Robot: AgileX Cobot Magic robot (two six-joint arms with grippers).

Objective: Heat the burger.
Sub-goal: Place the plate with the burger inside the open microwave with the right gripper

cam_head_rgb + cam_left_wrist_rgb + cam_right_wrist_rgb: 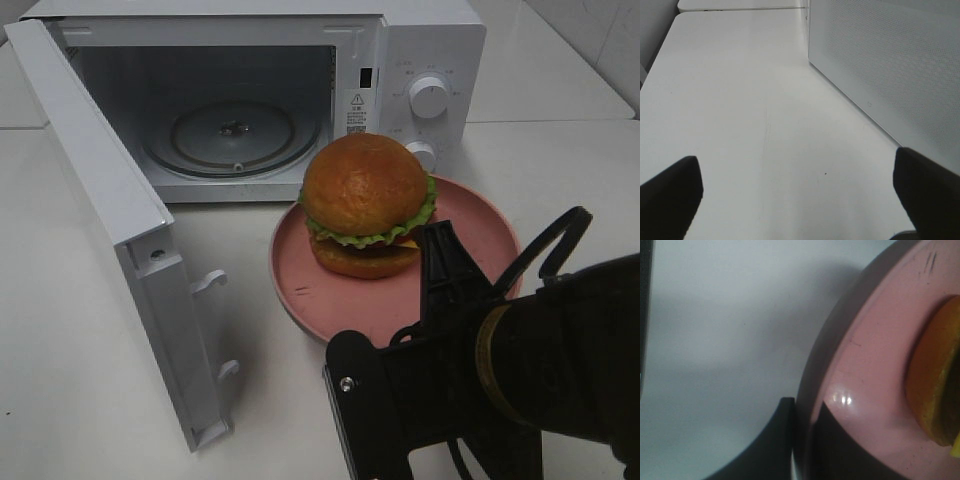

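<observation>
While atop plate (310, 285) — burger (365, 205) glossy, golden-domed.

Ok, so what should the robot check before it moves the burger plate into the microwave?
1. Microwave door swung wide open: ok.
2. Glass tray inside has nothing on it: ok.
3. Burger sits upright on the pink plate: ok.
4. Right pincer shut on the plate's rim: ok.
5. Left pincer open over the table beside the door, holding nothing: ok.
6. Plate will fit inside the microwave: cannot tell.
</observation>
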